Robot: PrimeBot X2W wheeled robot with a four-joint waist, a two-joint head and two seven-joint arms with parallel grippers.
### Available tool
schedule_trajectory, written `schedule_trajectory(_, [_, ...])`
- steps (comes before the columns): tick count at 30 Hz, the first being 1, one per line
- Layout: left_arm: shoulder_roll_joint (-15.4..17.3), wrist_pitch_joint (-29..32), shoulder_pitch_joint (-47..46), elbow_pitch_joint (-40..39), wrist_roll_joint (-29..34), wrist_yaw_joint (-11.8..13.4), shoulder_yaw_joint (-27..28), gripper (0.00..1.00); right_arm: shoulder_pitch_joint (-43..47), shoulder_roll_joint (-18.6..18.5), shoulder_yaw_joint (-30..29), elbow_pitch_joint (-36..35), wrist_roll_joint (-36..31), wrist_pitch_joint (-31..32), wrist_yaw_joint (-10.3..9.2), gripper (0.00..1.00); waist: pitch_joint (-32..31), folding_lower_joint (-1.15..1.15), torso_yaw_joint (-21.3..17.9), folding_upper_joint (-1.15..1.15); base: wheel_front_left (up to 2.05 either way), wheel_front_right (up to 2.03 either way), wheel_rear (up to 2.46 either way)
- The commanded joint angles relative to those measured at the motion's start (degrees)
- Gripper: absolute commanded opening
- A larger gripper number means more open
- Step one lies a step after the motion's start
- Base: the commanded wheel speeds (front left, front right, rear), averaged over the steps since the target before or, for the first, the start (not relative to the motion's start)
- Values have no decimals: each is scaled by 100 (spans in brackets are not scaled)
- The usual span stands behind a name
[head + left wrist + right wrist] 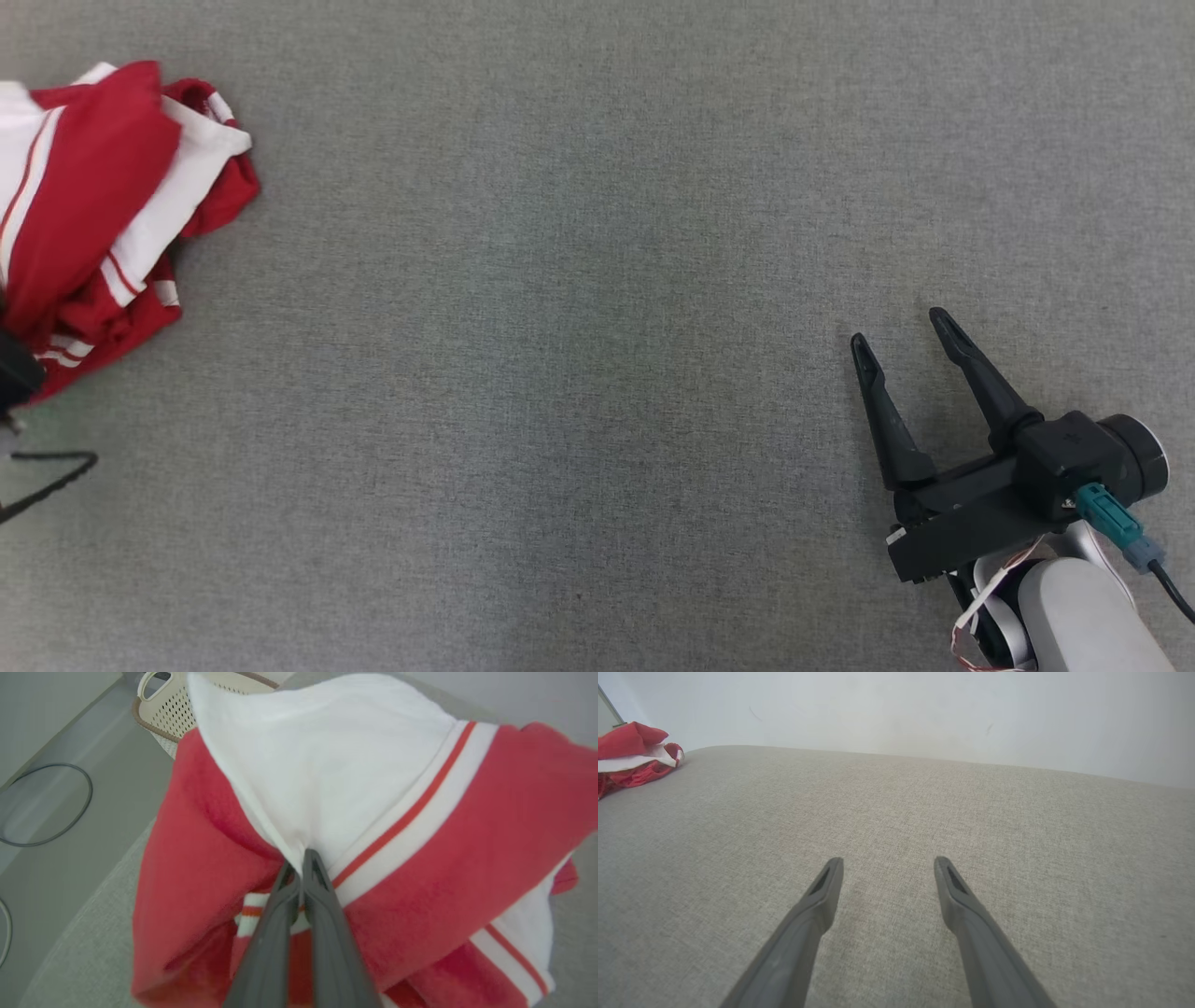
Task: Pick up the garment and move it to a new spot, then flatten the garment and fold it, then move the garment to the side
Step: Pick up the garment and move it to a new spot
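Here, left end effector [299,858] pinching red-and-white garment [327,765], right end effector [896,329] spread wide

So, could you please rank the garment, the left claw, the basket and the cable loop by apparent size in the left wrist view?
1. garment
2. left claw, though nearest the camera
3. basket and cable loop: too alike to rank, basket partly hidden

No lettering, label, brand, number or sign can be read on anything in these views.
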Motion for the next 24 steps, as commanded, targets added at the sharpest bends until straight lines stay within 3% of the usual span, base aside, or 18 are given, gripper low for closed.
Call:
schedule_trajectory(1, [16, -178, -125, -56, 42, -41, -35, 0, 14, 2, -16, -12, -49, -4, 4, 100, -45, -1, 32, -1, 0, 0, 0])
schedule_trajectory(15, [344, -1916, -619, -1001, 869, 389, -569, 0, 167, 163, -151, 88, -40, -108, 4, 100, -492, -1, 85, -1, 0, 0, 0])
schedule_trajectory(24, [13, -2282, -35, -2593, 958, 574, -747, 0, 280, 382, -360, 183, -65, -261, 4, 100, -936, -1, -49, -1, 0, 0, 0])
